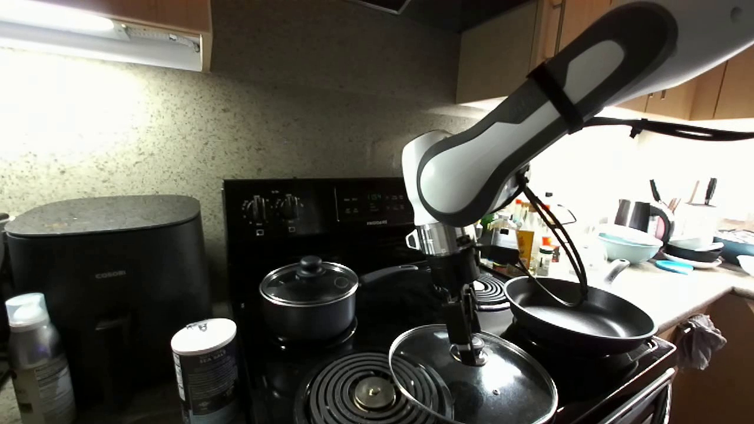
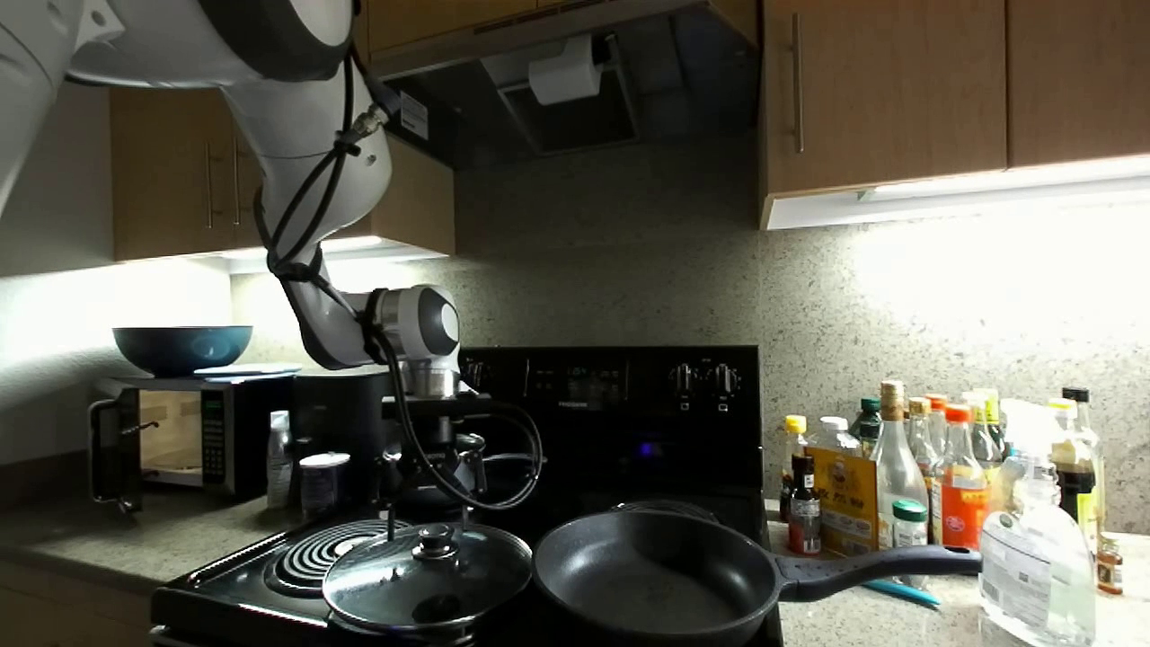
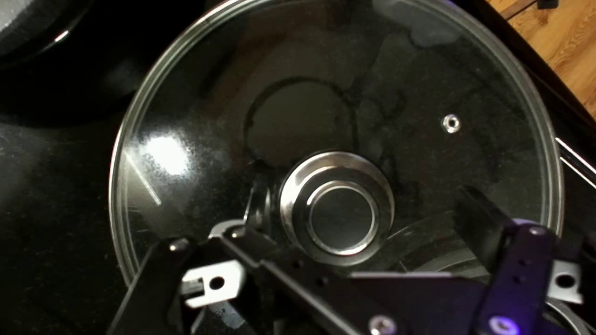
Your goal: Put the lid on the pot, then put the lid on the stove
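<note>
Lid [image 2: 422, 580] on the stove [image 1: 377, 318], just beside the pan [image 2: 656, 575], and overlapping, in both exterior views, the burner [image 1: 374, 393] on the side away from the pan; whether its rim bears on the coils I cannot tell; the pan itself is uncovered. My claw [image 3: 362, 207] stands wide apart and has hold of nothing; its fingers [image 3: 484, 221] straddle the knob [image 3: 342, 218], which sits nearer one than the other; how deep the tips reach beside it is unclear to me. Should I close from here, one finger would probably meet the knob first, owing to that offset, and the lid could skate towards the pan or away from it; a bite taken too high might slip in mid-lift and drop glass against the pan's rim; should I rise instead, a finger catching under the knob could tip the lid. Either way, the looping cable [image 2: 485, 508] might snag the pan, were I to swing low across it.
</note>
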Controlling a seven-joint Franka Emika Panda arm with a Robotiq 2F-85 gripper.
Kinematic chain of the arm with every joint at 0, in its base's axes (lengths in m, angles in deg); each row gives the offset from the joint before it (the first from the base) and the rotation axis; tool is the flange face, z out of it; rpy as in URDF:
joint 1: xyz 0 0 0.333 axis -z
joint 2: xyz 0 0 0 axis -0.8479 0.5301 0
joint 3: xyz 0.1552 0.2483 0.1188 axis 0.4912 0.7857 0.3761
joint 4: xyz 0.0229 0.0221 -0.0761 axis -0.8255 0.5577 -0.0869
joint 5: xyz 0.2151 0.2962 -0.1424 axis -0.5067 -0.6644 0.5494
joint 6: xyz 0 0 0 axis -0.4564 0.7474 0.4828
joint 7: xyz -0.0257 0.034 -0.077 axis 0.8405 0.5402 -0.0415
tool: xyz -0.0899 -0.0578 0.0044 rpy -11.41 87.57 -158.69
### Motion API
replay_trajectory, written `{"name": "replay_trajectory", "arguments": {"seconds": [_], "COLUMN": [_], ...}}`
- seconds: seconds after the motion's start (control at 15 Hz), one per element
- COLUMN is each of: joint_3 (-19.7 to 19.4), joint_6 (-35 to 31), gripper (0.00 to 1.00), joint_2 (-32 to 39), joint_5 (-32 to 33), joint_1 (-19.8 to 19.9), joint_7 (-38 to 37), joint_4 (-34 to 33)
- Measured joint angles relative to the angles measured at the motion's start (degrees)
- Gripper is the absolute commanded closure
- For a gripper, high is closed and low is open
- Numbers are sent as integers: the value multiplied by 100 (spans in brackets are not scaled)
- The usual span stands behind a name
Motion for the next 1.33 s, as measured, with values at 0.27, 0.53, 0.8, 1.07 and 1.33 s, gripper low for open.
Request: {"name": "replay_trajectory", "arguments": {"seconds": [0.27, 0.53, 0.8, 1.07, 1.33], "joint_3": [-19, -30, -37, -48, -48], "joint_6": [-5, -19, -69, -112, -129], "gripper": [0, 33, 61, 75, 75], "joint_2": [63, 76, 76, 53, 54], "joint_5": [8, 8, 8, 8, 8], "joint_1": [3, 5, 12, 43, 49], "joint_7": [0, 0, 0, 0, 0], "joint_4": [-3, -3, -3, -42, -42]}}
